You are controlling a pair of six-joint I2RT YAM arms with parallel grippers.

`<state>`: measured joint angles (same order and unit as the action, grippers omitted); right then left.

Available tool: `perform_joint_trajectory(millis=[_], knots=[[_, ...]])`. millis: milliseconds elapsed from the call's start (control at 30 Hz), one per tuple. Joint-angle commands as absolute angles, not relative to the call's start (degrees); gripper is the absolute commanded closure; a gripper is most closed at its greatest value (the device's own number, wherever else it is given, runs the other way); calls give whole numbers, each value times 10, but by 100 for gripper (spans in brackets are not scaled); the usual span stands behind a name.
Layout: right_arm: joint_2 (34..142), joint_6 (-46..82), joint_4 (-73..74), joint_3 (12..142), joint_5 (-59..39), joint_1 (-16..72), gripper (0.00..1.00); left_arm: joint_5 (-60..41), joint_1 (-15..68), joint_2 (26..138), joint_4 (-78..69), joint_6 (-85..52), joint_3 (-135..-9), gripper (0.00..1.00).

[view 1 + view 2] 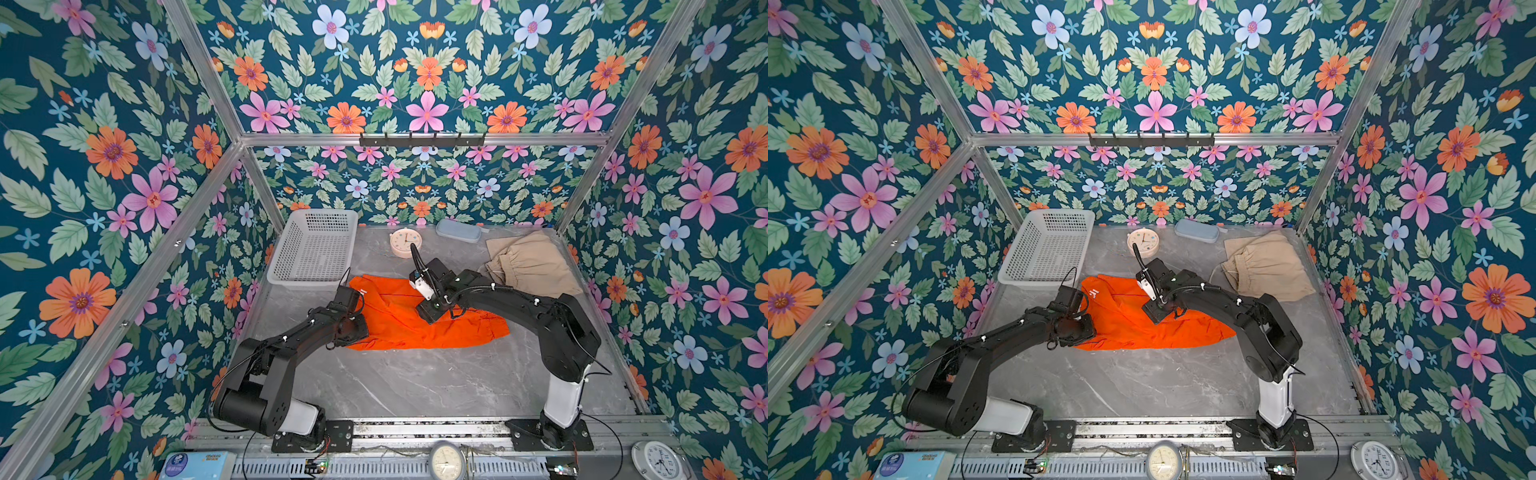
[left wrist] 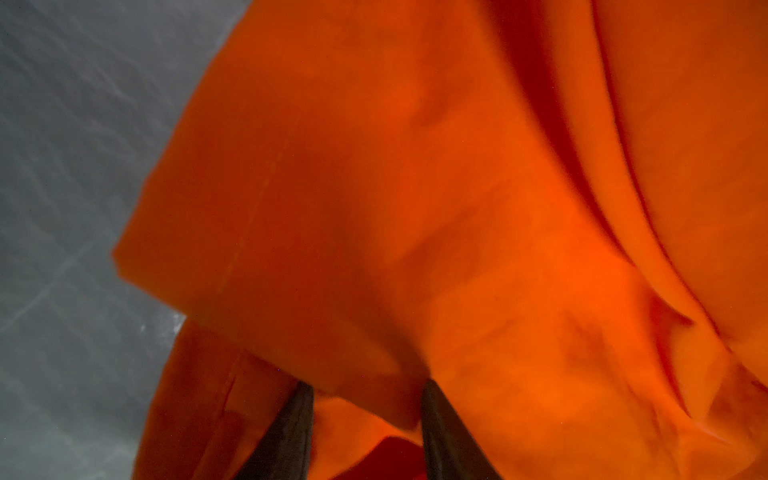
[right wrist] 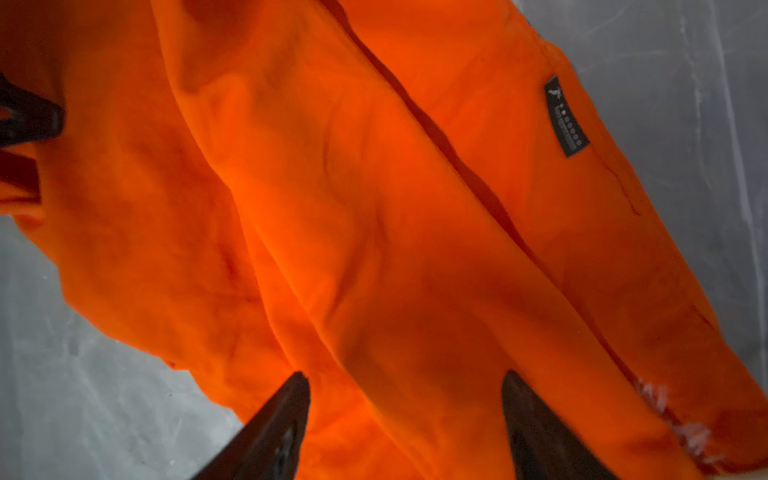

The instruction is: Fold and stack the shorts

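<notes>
White basket [image 1: 291,257] back left, pink clock [image 1: 405,242] and blue pouch [image 1: 458,230] at the back wall. Beige shorts [image 1: 532,262] are bunched back right. Orange shorts [image 1: 415,320] lie rumpled mid counter [image 1: 415,382], both arms over them and hiding part of the cloth. Left end effector [image 2: 368,386] is at the shorts' left edge, fingers part-way apart, orange cloth between and over the tips; cannot tell if pinched. Right end effector [image 3: 405,376] is spread wide over the orange cloth, gripping nothing.
</notes>
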<state>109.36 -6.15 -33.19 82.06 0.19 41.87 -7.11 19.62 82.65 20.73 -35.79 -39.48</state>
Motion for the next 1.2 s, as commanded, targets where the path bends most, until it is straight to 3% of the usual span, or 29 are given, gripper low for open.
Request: perform_joint_trajectory(millis=[0, 433, 700, 1167], knots=[[1115, -123, -335, 834, 13, 420, 27, -60, 196, 830, 241, -360, -392, 54], [1192, -156, -381, 894, 30, 416, 23, -60, 196, 838, 239, -360, -391, 54], [1090, -184, -374, 819, -5, 421, 23, -60, 196, 845, 239, -359, -396, 54], [1168, -168, -345, 861, 92, 409, 22, -58, 196, 846, 243, -358, -398, 54]])
